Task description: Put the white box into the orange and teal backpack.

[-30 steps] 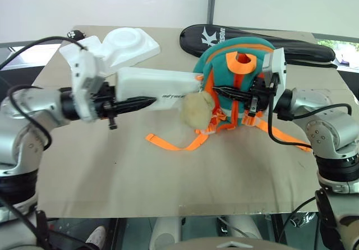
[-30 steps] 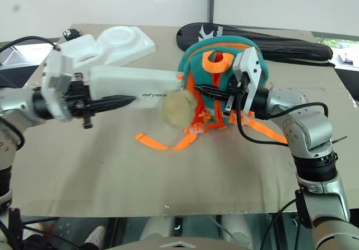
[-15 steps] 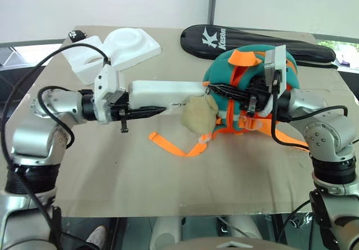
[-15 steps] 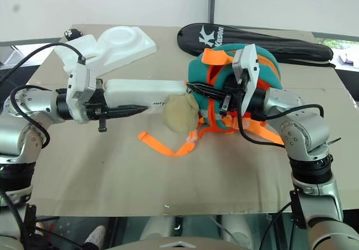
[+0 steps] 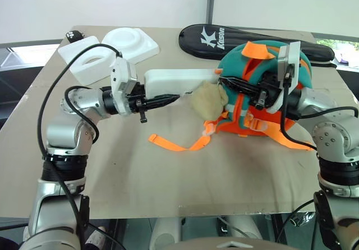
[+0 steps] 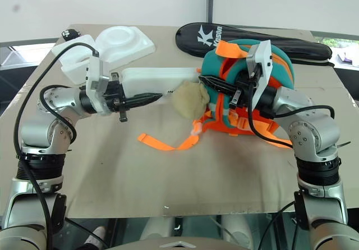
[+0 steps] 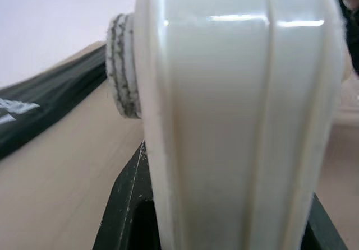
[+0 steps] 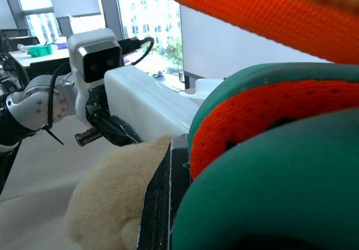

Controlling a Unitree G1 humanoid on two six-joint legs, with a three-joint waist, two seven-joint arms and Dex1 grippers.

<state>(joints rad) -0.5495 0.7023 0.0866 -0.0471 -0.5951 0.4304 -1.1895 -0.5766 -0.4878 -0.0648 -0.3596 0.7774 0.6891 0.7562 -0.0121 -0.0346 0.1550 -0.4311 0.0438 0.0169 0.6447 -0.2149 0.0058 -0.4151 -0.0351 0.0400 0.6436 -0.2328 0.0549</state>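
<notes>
My left gripper [image 5: 168, 97] is shut on the white box [image 5: 179, 80], a long pale case held level above the table [image 5: 168, 188]. In the left wrist view the white box [image 7: 235, 121] sits between the black fingers [image 7: 126, 205]. The box's far end reaches the orange and teal backpack [image 5: 255, 101], just behind its tan plush toy [image 5: 208, 100]. From the other side my right gripper [image 5: 223, 80] is shut on the backpack's teal rim [image 8: 269, 149] and holds it raised. Whether the box's tip is inside the backpack is hidden by the toy.
A white foam tray [image 5: 120, 42] lies at the back left. A black racket case [image 5: 247, 37] lies behind the backpack. A loose orange strap [image 5: 174, 144] trails over the table in front of the backpack.
My left gripper has carried the white box to the right, up to the backpack. My right gripper has drawn the backpack's rim a little to the right and tipped the bag.
</notes>
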